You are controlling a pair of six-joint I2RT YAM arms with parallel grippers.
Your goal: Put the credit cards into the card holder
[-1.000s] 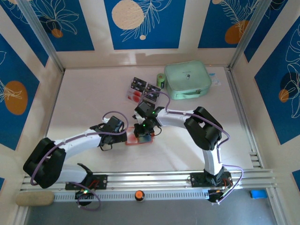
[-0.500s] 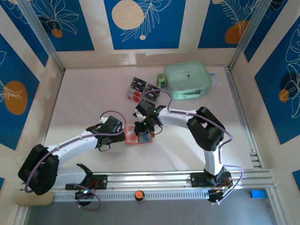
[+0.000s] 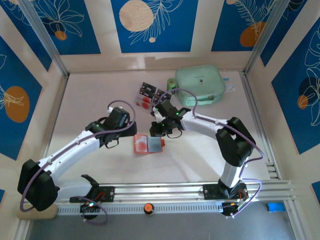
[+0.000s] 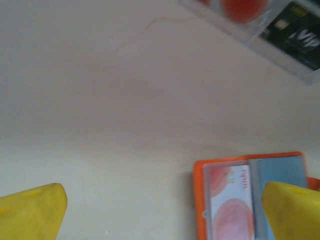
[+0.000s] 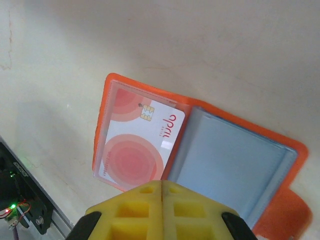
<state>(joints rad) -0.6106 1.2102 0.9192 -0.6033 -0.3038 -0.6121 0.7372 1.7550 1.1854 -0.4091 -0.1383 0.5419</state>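
Table (image 3: 85, 105) bears card holder (image 3: 148, 144), credit cards (image 3: 149, 95), mint pouch (image 3: 200, 85).

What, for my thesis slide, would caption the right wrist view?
Shut right gripper over the open card holder, one credit card in its clear pocket.

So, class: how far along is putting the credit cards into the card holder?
Done: one card sits in the open card holder's clear pocket. In hand: nothing; the left gripper is open and empty, the right gripper shut on nothing. Left: several credit cards by the mint pouch, not yet pocketed.
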